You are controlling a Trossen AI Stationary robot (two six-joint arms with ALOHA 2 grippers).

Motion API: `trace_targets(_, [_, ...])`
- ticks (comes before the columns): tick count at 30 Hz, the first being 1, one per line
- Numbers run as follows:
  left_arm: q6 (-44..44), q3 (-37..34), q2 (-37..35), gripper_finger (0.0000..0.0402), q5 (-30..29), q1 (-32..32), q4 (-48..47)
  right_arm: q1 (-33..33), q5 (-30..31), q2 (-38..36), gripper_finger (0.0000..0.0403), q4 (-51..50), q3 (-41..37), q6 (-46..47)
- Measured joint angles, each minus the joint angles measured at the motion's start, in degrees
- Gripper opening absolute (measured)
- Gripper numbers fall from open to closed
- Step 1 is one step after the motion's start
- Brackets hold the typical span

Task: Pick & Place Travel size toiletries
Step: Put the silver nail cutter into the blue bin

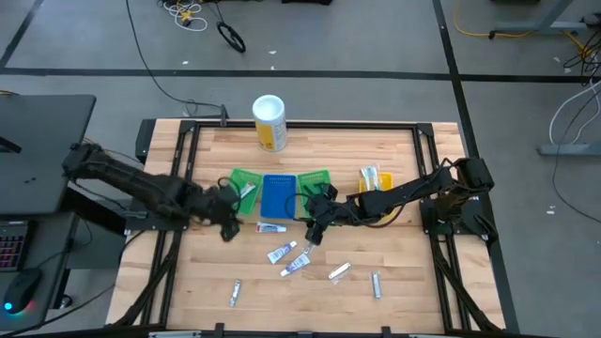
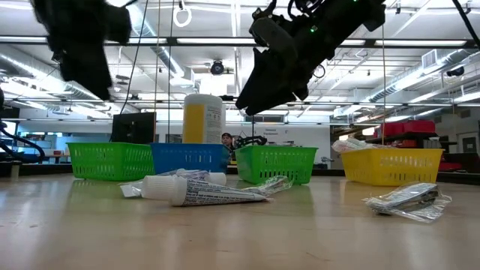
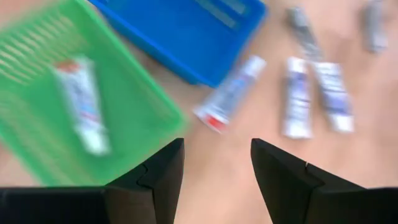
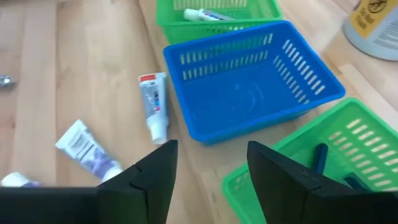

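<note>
Both grippers hang open above the table and hold nothing. My left gripper (image 1: pixel 225 225) (image 3: pixel 217 146) hovers near the left green tray (image 1: pixel 244 183), where a white tube (image 3: pixel 81 102) lies inside. My right gripper (image 1: pixel 315 233) (image 4: pixel 211 149) hovers in front of the blue tray (image 4: pixel 249 87) and the right green tray (image 4: pixel 348 162), which holds dark blue razors (image 4: pixel 320 158). A white-capped tube with a red flat end lies flat on the wood by the blue tray. Two white-and-blue tubes (image 1: pixel 280 252) (image 1: pixel 297 265) and silvery packets (image 1: pixel 339 272) (image 1: pixel 377 284) (image 1: pixel 236 293) lie nearer the table's near edge.
A tall white-and-yellow canister (image 1: pixel 269 122) stands at the far edge behind the trays. A yellow tray (image 1: pixel 376 183) with items sits right of the green one. In the low view a tube (image 2: pixel 199 191) and a wrapped packet (image 2: pixel 409 201) lie close to the near edge.
</note>
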Motion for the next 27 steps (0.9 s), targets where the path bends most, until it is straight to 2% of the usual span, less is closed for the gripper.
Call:
trace_targets(6, [-9.4,0.0,4.4,0.0194,3.7,-12.4,7.0,0.3,0.0,0.0,0.0204,0.5,0.0,0.1])
trace_targets(10, [-16.6,0.1,9.1,0.0194,4.0,-17.7,9.9,0.3,0.0,0.0,0.0204,0.6,0.0,0.1])
trace_targets(14, [-23.8,2.0,14.3,0.0194,5.9,-21.0,8.1,0.3,0.0,0.0,0.0204,0.6,0.0,0.1])
trace_targets(19, [-27.9,6.4,21.5,0.0194,10.3,-23.0,7.8,0.3,0.0,0.0,0.0204,0.5,0.0,0.0])
trace_targets(27, [-33.2,15.6,32.2,0.0194,11.1,-25.4,5.1,0.2,0.0,0.0,0.0204,0.6,0.0,0.1])
